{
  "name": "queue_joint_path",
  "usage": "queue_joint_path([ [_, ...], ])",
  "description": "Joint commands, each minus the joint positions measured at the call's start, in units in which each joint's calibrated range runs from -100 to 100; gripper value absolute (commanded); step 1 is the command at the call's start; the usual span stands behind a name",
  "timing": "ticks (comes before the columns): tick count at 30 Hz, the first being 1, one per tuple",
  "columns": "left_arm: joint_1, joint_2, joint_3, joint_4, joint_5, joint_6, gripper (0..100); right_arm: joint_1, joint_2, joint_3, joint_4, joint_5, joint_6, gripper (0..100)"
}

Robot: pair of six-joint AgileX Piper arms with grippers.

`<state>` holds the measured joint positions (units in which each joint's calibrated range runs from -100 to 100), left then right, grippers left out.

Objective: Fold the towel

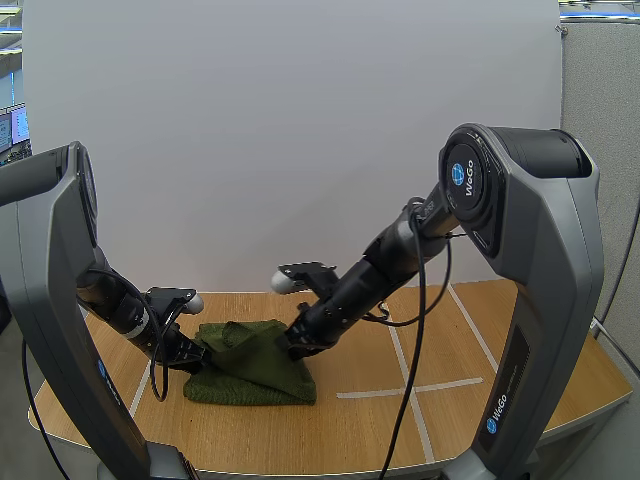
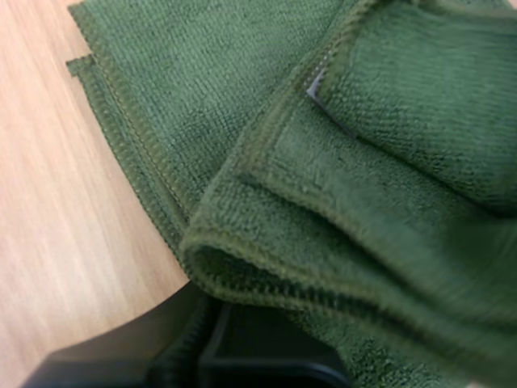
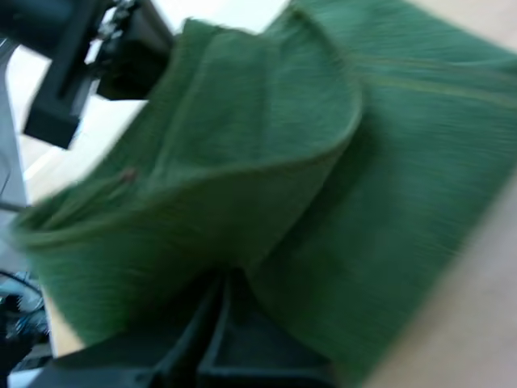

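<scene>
A dark green towel [image 1: 250, 368] lies partly folded on the wooden table [image 1: 380, 420], left of centre. My left gripper [image 1: 200, 352] is at the towel's left edge, and my right gripper [image 1: 292, 345] is at its upper right part, where the cloth is raised into a ridge. In the left wrist view, a thick hemmed fold of the towel [image 2: 339, 162] runs into my left gripper [image 2: 218, 311], which is shut on it. In the right wrist view, a lifted flap of the towel [image 3: 226, 162] drapes over my right gripper [image 3: 222, 283], which is shut on the cloth. The left arm's gripper [image 3: 121, 40] sits just beyond the flap.
White tape lines [image 1: 410, 388] cross the table to the right of the towel. The table's curved front edge [image 1: 300, 465] is near the arm bases. A plain white wall [image 1: 300, 130] stands behind the table.
</scene>
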<state>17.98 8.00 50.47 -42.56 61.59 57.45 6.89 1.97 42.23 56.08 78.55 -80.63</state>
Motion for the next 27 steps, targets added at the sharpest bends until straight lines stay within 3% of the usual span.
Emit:
queue_joint_path([
  [1, -0.26, 0.4, 0.14, -0.51, 1.91, -0.69, 0, 5.28, -1.09, 0.36, 0.26, 2.31, 1.46, 0],
  [5, -0.26, 0.4, 0.14, -0.51, 2.1, -0.69, 0, 7.21, -1.09, 0.36, -0.68, 2.31, 2.0, 0],
  [11, -0.26, 0.4, 0.14, -1.11, 2.66, -0.69, 0, 7.29, -1.82, 0.23, -1.98, 2.31, 2.3, 0],
  [18, -0.26, 0.4, 0.14, -1.34, 3.79, -0.69, 0, 4.52, -4.51, 0.22, -3.48, -1.06, 2.3, 0],
  [27, -0.07, -0.47, -1.5, -2.81, 22.46, -0.66, 0, 2.01, -4.26, 0.87, -4.97, 0.54, 2.39, 0],
])
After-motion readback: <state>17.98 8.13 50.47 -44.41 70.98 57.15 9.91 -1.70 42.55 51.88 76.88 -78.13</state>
